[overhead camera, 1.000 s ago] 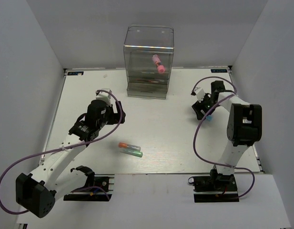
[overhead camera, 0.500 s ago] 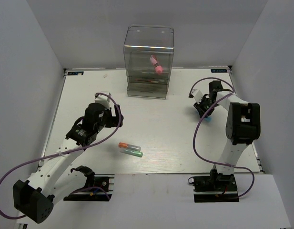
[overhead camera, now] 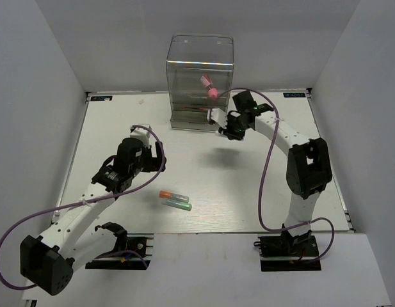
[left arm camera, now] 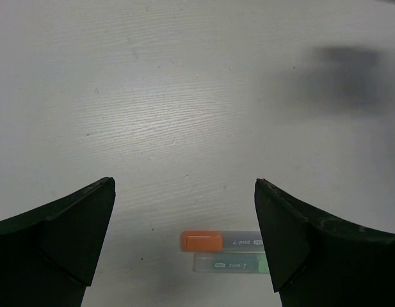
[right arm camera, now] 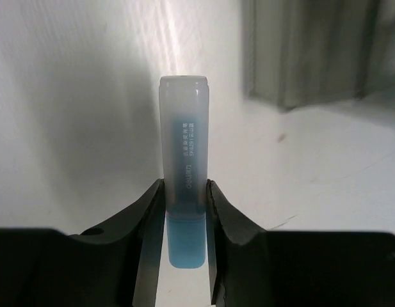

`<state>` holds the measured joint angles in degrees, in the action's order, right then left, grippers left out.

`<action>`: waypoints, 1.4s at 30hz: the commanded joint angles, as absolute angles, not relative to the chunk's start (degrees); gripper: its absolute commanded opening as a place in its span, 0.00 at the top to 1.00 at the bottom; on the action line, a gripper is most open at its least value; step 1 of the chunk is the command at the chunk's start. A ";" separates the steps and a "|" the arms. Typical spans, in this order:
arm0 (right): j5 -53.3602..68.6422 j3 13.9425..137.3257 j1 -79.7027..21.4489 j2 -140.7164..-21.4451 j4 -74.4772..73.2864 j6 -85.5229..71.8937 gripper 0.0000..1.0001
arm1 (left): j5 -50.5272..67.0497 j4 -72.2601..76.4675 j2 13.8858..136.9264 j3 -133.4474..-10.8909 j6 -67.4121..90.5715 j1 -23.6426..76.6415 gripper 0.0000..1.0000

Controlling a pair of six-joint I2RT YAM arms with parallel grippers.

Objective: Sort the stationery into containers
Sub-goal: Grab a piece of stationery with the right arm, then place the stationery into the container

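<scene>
Fingers (right arm camera: 148, 217) of right tool (right arm camera: 184, 192) pinching light-blue marker (right arm camera: 184, 128), left tool (left arm camera: 183, 185) spread wide, green-tipped marker (left arm camera: 229, 263) half hidden behind it.

A white tabletop (overhead camera: 248, 185) fills the frame's centre, enclosed by plain grey walls (overhead camera: 31, 89) at left, right and top.
</scene>
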<state>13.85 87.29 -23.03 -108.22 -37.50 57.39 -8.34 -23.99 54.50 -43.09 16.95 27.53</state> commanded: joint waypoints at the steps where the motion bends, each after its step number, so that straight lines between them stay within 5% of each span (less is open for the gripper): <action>1: 12.05 93.59 -25.40 -109.77 -32.02 56.25 1.00 | -8.53 -24.17 54.58 -42.45 16.35 27.42 0.01; 11: 4.31 101.95 -30.76 -120.40 -15.84 61.78 1.00 | -5.46 -25.22 57.31 -42.45 20.38 27.42 0.01; 24: 3.60 111.18 -31.90 -131.83 -9.58 66.45 0.99 | 0.88 -23.20 42.90 -29.98 51.65 27.42 0.01; 27: 4.13 110.74 -31.73 -132.45 -10.11 66.10 0.81 | 0.88 -23.20 42.89 -27.60 57.19 28.03 0.01; 28: 4.22 110.57 -31.64 -132.71 -10.02 65.75 0.61 | 0.88 -21.98 42.89 -26.90 58.70 28.04 0.01; 31: 4.74 109.51 -31.64 -131.58 -10.11 63.91 0.41 | 1.41 -20.75 44.11 -25.23 63.61 28.04 0.01; 39: 9.40 101.89 -31.20 -121.06 -10.11 54.17 0.38 | 0.01 -18.98 48.68 -26.28 70.31 28.56 0.01; 42: 10.98 95.23 -30.94 -113.34 -8.45 46.19 0.45 | -1.22 -23.19 52.80 -28.91 72.24 28.56 0.02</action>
<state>7.46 100.01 -31.18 -124.11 -10.76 56.29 0.47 -20.93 49.95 -25.50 68.64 28.27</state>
